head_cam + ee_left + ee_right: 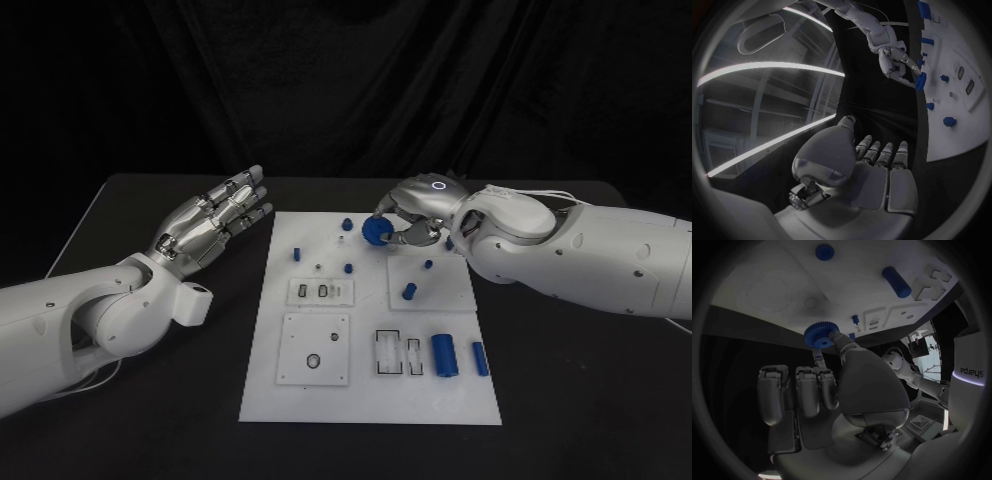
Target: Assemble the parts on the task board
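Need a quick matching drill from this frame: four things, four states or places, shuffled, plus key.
Things:
1. left hand
2. right hand
3. blue gear
4. two blue cylinders

States or places:
A. lying at the task board's near right part
B. held above the board's far edge
C. holds nothing, fingers apart, beside the board
D. pinching a toothed part

Pairs: 1-C, 2-D, 3-B, 4-A

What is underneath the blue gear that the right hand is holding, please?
The right hand holds the blue gear above the far end of the white task board. Small blue pegs stand close by. Whatever lies on the board straight below the gear is covered.
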